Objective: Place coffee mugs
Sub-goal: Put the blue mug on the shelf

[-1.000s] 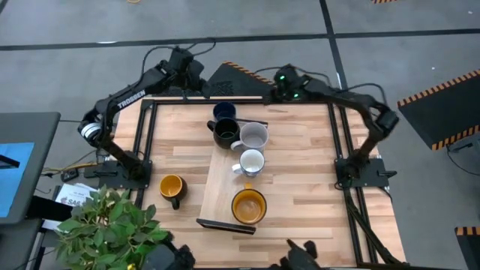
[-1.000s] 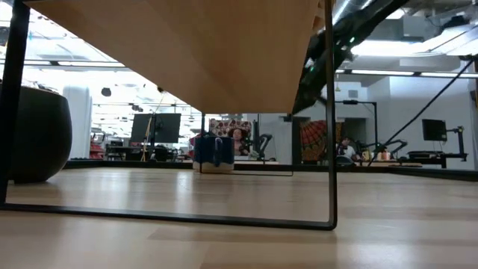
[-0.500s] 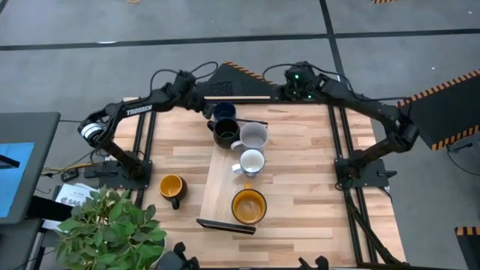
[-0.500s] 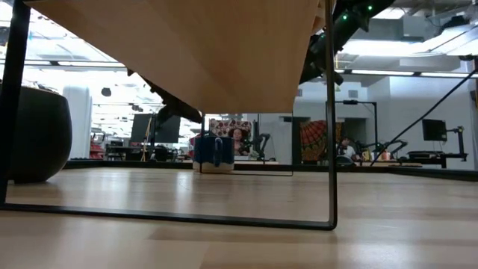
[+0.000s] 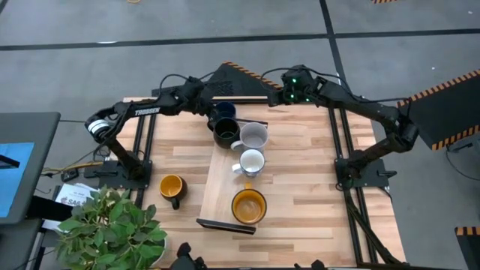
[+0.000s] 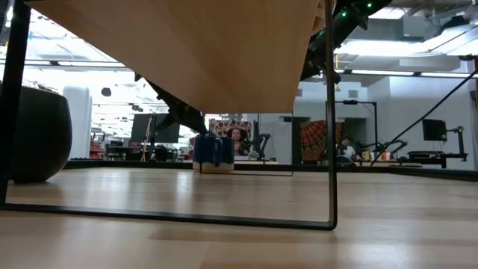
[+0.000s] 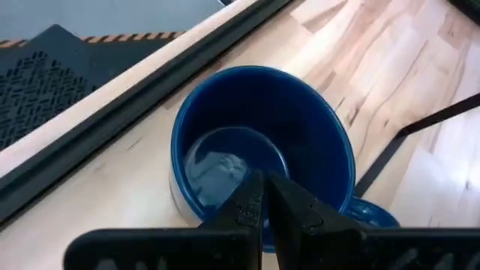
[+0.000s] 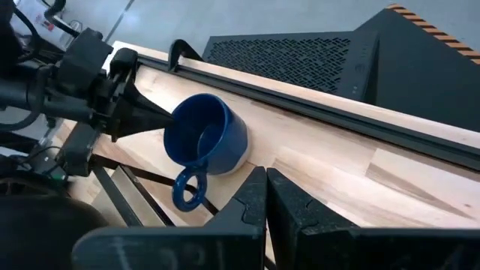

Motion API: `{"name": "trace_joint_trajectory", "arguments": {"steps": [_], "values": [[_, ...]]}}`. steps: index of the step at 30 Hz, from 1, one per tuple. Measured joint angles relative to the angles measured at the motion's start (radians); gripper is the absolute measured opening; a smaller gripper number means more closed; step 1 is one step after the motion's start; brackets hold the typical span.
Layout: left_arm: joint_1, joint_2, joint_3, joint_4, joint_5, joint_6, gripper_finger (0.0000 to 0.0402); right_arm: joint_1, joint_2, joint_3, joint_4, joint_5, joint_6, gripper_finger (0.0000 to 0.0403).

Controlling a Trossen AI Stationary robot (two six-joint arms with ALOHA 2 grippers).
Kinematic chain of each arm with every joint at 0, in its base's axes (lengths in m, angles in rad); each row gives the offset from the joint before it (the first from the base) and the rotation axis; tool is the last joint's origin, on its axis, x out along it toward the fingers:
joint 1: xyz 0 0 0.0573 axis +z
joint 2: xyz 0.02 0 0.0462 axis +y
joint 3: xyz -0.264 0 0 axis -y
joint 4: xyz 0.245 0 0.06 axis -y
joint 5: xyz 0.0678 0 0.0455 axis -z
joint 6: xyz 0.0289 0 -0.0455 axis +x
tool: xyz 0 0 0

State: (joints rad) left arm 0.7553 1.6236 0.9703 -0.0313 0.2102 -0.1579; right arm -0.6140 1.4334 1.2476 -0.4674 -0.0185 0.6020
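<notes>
The dark blue mug point(image 5: 224, 111) stands upright on the table near its far edge, handle point(image 8: 186, 191) toward the near side. My left gripper point(image 7: 264, 181) is shut, slanting down with its tips at the mug's rim on the table's left side. The black mug point(image 5: 226, 133), pale grey mug point(image 5: 255, 136), white mug point(image 5: 251, 162) and a large yellow-orange mug point(image 5: 248, 206) stand on the wooden board point(image 5: 219, 184). A smaller yellow-orange mug point(image 5: 172, 187) stands on the table left of it. My right gripper point(image 8: 265, 178) is shut and hovers over the far edge, right of the blue mug. My left gripper comes at the dark blue mug's rim point(image 7: 225, 206) from the table's left, slanting down, with its fingers shut. The tips stand right at the rim, as the right wrist view point(image 8: 166, 118) also shows. Whether they touch it I cannot tell.
A dark rail point(image 8: 315, 112) runs along the table's far edge behind the blue mug. A thin black frame point(image 6: 329, 149) stands on the table. A dark flat thing point(image 5: 225, 223) lies at the board's near end. A potted plant point(image 5: 112, 225) stands at the near left corner.
My left gripper has swung from beyond the far edge toward the right and down, ending at the dark blue mug's rim. My right arm has stretched out, its gripper shifting slightly along the far edge. The mugs have stayed where they were.
</notes>
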Motion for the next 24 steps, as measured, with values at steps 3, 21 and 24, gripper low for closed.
{"name": "trace_joint_trajectory", "arguments": {"steps": [3,21,24], "values": [[-0.001,-0.001,0.0,-0.034,-0.007,0.011,0.0,0.0,0.0,0.0,0.0,0.0,-0.005,0.0024],[0.007,-0.095,0.001,-0.274,-0.12,0.091,0.0,0.001,0.0,0.0,0.0,-0.005,-0.064,0.0024],[0.014,-0.117,0.0,-0.302,-0.144,0.109,0.0,0.001,0.0,0.0,0.0,-0.006,-0.066,0.0024]]}}
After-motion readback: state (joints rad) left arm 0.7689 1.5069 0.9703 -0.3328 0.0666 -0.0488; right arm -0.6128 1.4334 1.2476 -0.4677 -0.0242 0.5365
